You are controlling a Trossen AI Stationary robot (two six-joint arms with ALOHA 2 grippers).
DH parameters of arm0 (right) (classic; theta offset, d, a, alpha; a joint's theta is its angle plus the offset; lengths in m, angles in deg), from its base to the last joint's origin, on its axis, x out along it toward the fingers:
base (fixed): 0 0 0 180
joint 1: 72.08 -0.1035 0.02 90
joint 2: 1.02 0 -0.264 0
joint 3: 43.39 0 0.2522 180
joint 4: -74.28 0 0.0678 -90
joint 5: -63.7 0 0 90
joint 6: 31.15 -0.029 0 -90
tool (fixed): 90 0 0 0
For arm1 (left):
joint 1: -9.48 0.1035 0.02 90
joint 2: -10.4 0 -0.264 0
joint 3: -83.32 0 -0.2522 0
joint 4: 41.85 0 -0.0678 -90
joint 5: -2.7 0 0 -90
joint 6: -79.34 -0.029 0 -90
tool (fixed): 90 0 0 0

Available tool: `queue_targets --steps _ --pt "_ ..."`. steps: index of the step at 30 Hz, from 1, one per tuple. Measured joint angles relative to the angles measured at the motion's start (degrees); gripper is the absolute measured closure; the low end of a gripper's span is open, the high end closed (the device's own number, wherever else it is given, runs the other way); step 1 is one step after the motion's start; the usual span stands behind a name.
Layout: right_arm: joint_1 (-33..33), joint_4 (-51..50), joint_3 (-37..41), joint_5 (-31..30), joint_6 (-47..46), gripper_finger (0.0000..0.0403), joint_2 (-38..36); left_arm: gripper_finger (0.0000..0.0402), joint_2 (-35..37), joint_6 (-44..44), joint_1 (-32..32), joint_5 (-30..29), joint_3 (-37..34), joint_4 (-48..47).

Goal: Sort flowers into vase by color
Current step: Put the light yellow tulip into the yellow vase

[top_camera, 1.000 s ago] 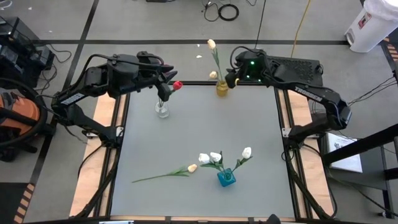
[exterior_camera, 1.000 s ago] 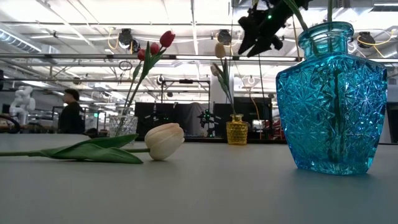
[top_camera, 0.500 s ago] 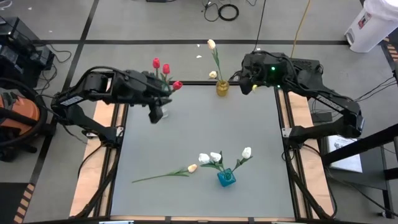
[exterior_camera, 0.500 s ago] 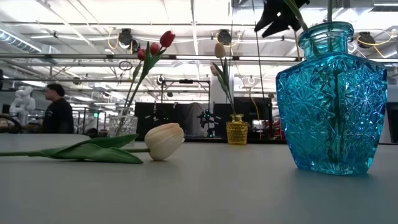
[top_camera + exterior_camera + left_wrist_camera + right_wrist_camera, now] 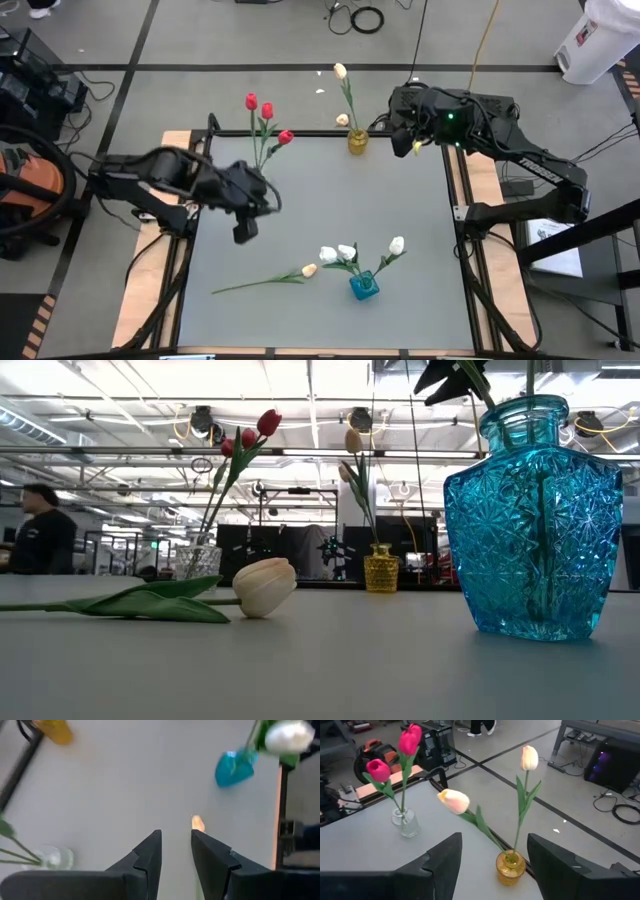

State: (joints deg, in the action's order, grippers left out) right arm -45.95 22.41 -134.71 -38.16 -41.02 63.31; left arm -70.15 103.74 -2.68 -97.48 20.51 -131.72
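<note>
While one cream tulip lies flat on the bench just beside the blue vase, which holds three white tulips, the rest stand in vases along the far edge. Three red tulips rise from the clear vase, two cream ones from the yellow vase. The left gripper hovers over the bench's left side, fingers slightly parted and grasping nothing. The right gripper waits released by the yellow vase. A person stands beyond.
</note>
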Motion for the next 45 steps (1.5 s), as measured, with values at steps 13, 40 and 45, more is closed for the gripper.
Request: queue_targets --steps 13,40,45 --pt "-2.77 -1.97 0.0 0.0 -1.46 0.0186 0.0 0.029 -1.32 10.04 -7.19 -0.3 -17.23 11.41" --pt "-4.12 -6.04 0.0 0.24 1.57 0.0186 0.0 0.0194 -12.24 23.29 -14.79 6.53 -38.13 31.14" --pt "-4.12 -7.54 0.0 0.23 1.8 0.0186 0.0 0.0194 -15.97 24.83 -15.64 6.72 -38.13 32.33"
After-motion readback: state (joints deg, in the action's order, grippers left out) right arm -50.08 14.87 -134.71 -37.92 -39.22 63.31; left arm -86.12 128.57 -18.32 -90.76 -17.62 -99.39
